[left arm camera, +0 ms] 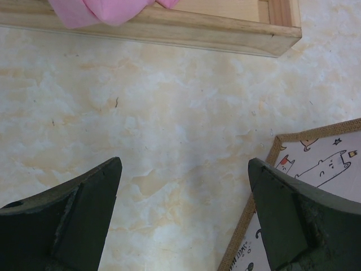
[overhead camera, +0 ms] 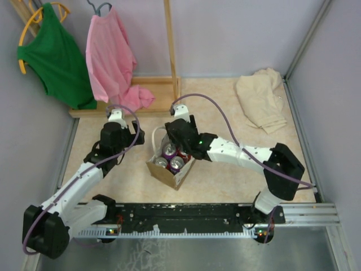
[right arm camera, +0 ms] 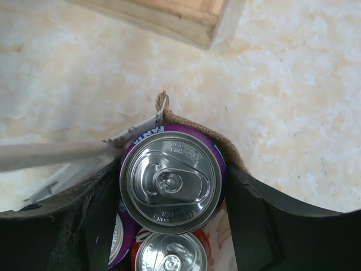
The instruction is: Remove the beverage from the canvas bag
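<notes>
Pale marbled worktop (overhead camera: 220,183) all round, and the action sits right in the middle of it. The right end effector (right arm camera: 172,179) is down in the mouth of the canvas bag (overhead camera: 169,176), its dark fingers (right arm camera: 84,220) hugging both sides of the purple can (right arm camera: 169,182) with no gap showing, so I read that as a grip on the can's body just under the rim. The can is being lifted upright out of the bag's far corner, pull-tab up, with a red can (right arm camera: 169,257) just beside it and more silver tops packed in close. It looks sealed and so probably weighty, with stiff but thin walls and a slick painted skin. The sensible hold is across the round body, firm without denting. A straight vertical pull looks best, because the bag is soft and light and could ride up with the can. Out to the side, the left end effector (left arm camera: 183,192) hovers with its jaws spread wide and nothing between them, beside what looks like the bag's printed side panel (left arm camera: 321,164). It is well placed to pin the bag down. Beyond it lies a wooden frame (left arm camera: 169,28).
</notes>
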Motion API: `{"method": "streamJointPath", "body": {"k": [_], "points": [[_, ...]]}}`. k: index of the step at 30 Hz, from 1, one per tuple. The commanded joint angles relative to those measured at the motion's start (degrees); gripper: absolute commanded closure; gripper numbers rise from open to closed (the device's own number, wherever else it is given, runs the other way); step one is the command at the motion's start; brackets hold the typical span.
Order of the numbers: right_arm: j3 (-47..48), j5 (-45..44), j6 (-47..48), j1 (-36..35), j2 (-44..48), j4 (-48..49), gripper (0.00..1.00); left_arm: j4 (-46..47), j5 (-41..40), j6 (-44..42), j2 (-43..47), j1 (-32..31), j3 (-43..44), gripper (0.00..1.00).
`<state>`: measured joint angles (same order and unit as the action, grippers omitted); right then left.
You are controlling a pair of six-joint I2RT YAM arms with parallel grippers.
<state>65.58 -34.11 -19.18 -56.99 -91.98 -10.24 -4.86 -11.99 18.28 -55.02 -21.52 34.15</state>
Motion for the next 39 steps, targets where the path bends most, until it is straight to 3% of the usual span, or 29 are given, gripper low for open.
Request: {"method": "streamJointPath", "body": {"k": [1, 9, 17, 22, 31, 39], "points": [[2.6, -3.9, 4.5, -0.1, 9.4, 11.6, 1.00, 1.5, 0.1, 0.4, -0.4, -0.3, 0.5, 0.00], [2.2, -3.0, 9.5, -0.1, 15.1, 17.0, 1.00, 1.5, 0.4, 0.4, -0.4, -0.2, 0.9, 0.00], [6.9, -7.2, 12.4, 0.8, 16.5, 15.7, 1.00, 1.7, 0.9, 0.4, -0.9, -0.2, 1.7, 0.00], [7.6, -9.6, 16.8, 2.8, 18.1, 19.6, 1.00, 1.6, 1.6, 0.4, -1.9, -0.2, 2.2, 0.00], [9.4, -14.8, 14.4, 13.0, 19.9, 14.7, 1.00, 1.1, 1.9, 0.3, -0.2, -0.2, 2.4, 0.00], [0.4, -10.7, 7.9, 25.6, 22.1, 13.0, 1.00, -2.2, 1.0, -0.9, 0.3, -0.2, 3.7, 0.00]]}}
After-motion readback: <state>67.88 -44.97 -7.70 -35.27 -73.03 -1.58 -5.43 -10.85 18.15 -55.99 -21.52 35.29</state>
